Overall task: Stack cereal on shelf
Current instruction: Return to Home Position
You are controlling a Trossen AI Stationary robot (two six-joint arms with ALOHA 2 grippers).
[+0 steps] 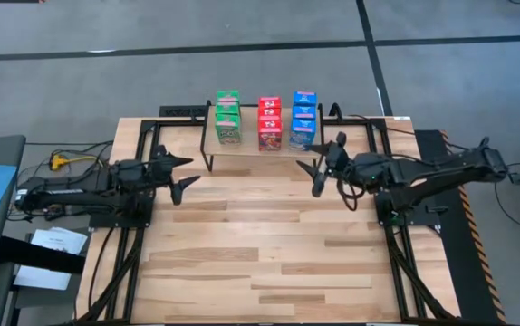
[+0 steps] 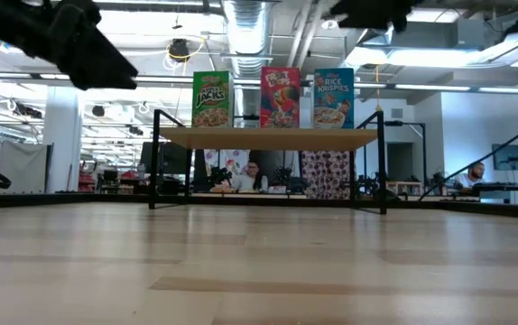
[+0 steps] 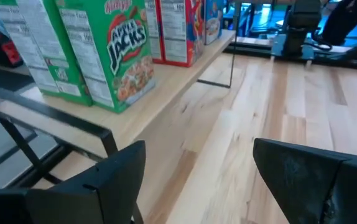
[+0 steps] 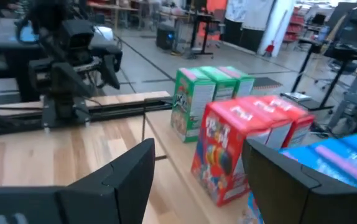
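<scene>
Now you have nine cereal boxes (image 2: 280, 97) standing on the shelf (image 1: 249, 138), at the table's (image 1: 242, 254) 12 o'clock.
You can count three green Apple Jacks (image 1: 227, 118), three red Froot Loops (image 1: 270, 122) and three blue Rice Krispies (image 1: 303, 119). The left gripper (image 1: 187, 172), at the shelf's 8 o'clock, and the right gripper (image 1: 310, 178), at its 4 o'clock, both hang spread and empty.

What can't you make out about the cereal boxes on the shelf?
- Low view: rear boxes hidden behind the front green box, red box and blue box.
- Right wrist view: blue row partly behind a finger of the right gripper, cut by the edge.
- High view: box print too small to read.
</scene>
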